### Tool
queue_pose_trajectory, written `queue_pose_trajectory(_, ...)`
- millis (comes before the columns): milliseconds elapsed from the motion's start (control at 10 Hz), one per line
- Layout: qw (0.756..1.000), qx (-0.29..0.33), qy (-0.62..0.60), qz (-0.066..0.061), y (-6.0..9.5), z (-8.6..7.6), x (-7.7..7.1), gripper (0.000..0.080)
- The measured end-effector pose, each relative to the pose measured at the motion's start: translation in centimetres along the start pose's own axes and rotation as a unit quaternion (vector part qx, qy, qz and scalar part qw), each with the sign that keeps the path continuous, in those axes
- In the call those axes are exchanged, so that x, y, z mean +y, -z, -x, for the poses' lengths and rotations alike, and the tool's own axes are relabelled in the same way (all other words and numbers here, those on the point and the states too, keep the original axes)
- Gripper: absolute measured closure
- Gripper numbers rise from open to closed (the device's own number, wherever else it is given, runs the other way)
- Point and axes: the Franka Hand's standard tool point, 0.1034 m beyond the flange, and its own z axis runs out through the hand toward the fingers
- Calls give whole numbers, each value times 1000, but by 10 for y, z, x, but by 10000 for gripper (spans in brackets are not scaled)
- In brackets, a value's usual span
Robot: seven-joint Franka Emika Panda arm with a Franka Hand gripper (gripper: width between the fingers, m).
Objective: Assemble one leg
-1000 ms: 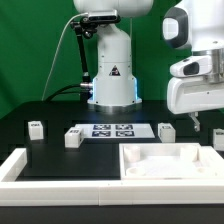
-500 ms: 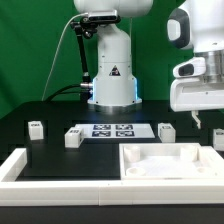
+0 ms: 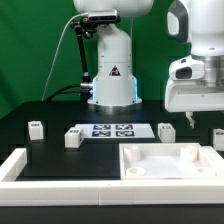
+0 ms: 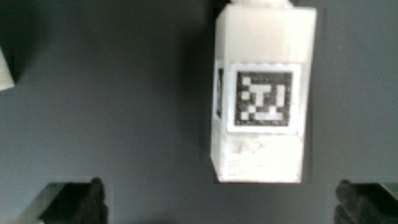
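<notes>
The claw [image 4: 219, 198] hangs with its two fingers [image 4: 71, 200] spread wide and holding nothing. The leg [image 4: 263, 95] lies flat on the dark surface [image 4: 107, 130] beneath it, tag face up, with its long axis running across the line between the fingertips. This looks like the approach to a pick. The leg sits closer to one finger than the other and mostly ahead of the fingertips, so the claw should first slide sideways and forward until the leg's mid-length is centred in the gap. Then it should descend straight, with no twist, so the pads meet the two long flat sides squarely. Closing off-centre would likely push the leg sideways or spin it. Another white part [image 4: 6, 60] lies well off to one side, clear of the fingers' path.
</notes>
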Motion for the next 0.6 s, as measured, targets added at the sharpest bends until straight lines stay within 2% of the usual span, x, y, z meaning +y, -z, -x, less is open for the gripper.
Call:
queue_pose_trajectory(200,996,-86,3,21,-3,5,2,150)
queue_pose_trajectory(300,993,-116,3,25,-3,3,1,150)
queue_pose_trajectory(400,986,-163,3,29,-3,5,3,150)
queue_pose_trajectory(600,968,-248,-12,26,-7,7,2,150)
